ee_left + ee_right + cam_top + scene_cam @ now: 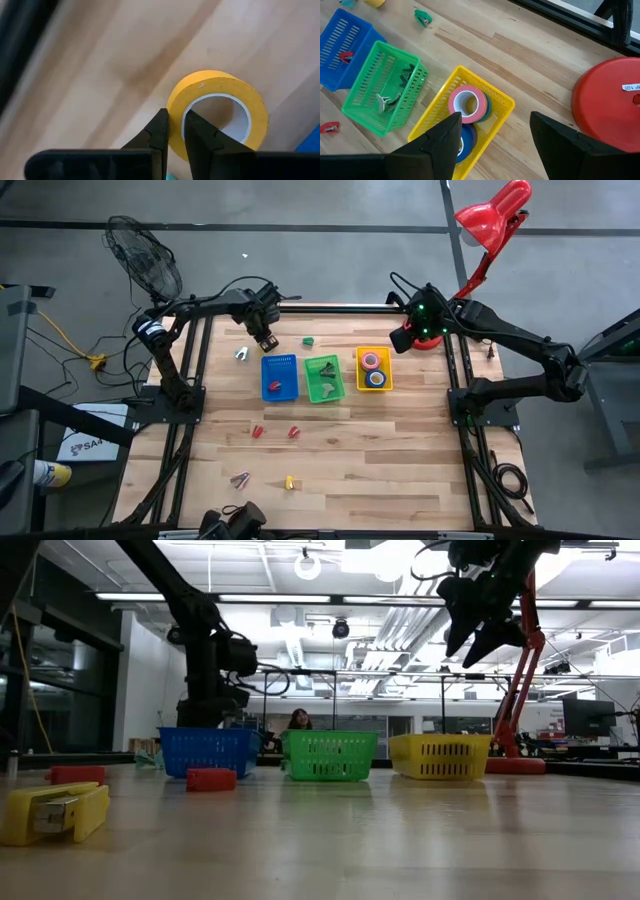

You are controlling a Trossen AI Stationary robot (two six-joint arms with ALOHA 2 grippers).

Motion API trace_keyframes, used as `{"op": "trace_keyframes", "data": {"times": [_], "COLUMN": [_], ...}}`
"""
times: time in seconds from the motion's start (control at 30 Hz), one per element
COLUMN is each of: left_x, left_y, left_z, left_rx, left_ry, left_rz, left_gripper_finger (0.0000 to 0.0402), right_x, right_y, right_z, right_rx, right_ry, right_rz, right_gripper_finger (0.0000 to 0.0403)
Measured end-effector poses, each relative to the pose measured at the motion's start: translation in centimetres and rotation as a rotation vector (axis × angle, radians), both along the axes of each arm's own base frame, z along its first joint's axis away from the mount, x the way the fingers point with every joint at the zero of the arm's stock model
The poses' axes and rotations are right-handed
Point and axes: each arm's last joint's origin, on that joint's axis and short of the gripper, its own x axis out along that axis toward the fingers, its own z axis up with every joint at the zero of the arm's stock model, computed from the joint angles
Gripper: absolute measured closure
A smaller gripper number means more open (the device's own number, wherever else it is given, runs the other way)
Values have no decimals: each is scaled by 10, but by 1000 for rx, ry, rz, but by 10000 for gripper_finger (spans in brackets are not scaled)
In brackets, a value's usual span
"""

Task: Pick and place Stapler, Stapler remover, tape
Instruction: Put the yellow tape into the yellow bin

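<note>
Wood table point(400, 450) is ringed by a dark frame. A red lamp point(492, 215) with a round base point(612, 102) is seen at the far right corner. A black fan point(145, 255) is seen off the far left corner, with a yellow cable point(60, 330) on the grey floor. A person point(298, 720) is glimpsed behind the table.

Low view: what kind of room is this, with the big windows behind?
Probably a robotics lab or workshop: a wooden table carries two dark robot arms, and beyond it are exposed ceiling ducts, strip lights and a monitor.
</note>
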Motion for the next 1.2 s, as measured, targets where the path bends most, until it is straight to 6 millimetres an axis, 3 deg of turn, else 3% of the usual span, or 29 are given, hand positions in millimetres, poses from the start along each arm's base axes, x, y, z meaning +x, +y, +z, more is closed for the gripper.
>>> {"op": "trace_keyframes", "data": {"times": [0.27, 0.47, 0.67, 0.9, 1.2], "left_x": [10, 21, 35, 55, 89], "left_y": [11, 19, 28, 34, 13], "left_z": [27, 53, 90, 138, 189], "left_rx": [64, 117, 176, 284, 398], "left_ry": [-33, -119, -280, -575, -928], "left_rz": [-76, -158, -272, -419, -686], "left_gripper_finger": [363, 363, 363, 363, 363], "right_x": [0, 5, 15, 30, 46], "right_y": [0, 0, -2, 3, 9], "right_z": [0, 3, 12, 24, 43], "right_rx": [-17, -43, -103, -288, -498], "right_ry": [7, -54, -182, -281, -413], "right_rz": [34, 159, 276, 421, 467], "right_gripper_finger": [176, 176, 176, 176, 176]}}
